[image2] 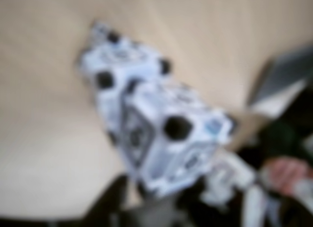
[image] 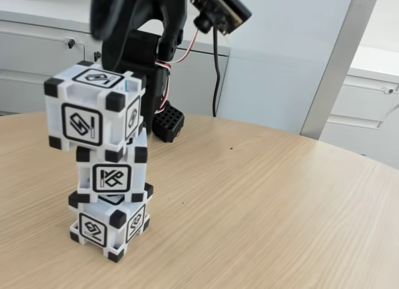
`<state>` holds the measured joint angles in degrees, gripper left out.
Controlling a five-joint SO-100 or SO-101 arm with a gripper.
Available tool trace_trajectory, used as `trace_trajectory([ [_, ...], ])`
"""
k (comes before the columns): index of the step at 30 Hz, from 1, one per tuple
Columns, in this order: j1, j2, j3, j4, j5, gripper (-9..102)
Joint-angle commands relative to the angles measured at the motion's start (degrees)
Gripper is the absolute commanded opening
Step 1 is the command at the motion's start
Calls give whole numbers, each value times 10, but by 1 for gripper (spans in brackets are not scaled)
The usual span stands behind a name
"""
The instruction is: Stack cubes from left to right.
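Note:
Three white cubes with black corners stand in one stack at the left of the fixed view. The bottom cube (image: 109, 227) rests on the wooden table (image: 268, 202), and the middle cube (image: 112, 175) sits on it. The top cube (image: 93, 111) overhangs to the left and looks slightly tilted. My black gripper (image: 148, 90) comes down right behind the top cube, a fingertip visible just above it. The wrist view is blurred. It looks down on the top cube (image2: 171, 134) with a lower cube (image2: 117, 65) beyond it, and dark gripper parts (image2: 146, 207) lie along the bottom edge.
The arm's black base (image: 167, 122) stands on the table behind the stack, with a cable (image: 216, 65) hanging beside it. White cabinets (image: 368, 102) and a wall lie beyond the table's far edge. Bare wood stretches to the right of the stack.

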<state>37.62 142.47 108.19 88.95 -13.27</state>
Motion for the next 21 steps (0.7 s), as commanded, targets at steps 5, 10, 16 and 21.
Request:
trace_trajectory([
  [5,-37,51,-3,1,15,30],
  [10,-83,78,-3,0,40,14],
  [16,-154,82,-3,-9,89,0],
  [21,-247,82,-3,-10,129,0],
])
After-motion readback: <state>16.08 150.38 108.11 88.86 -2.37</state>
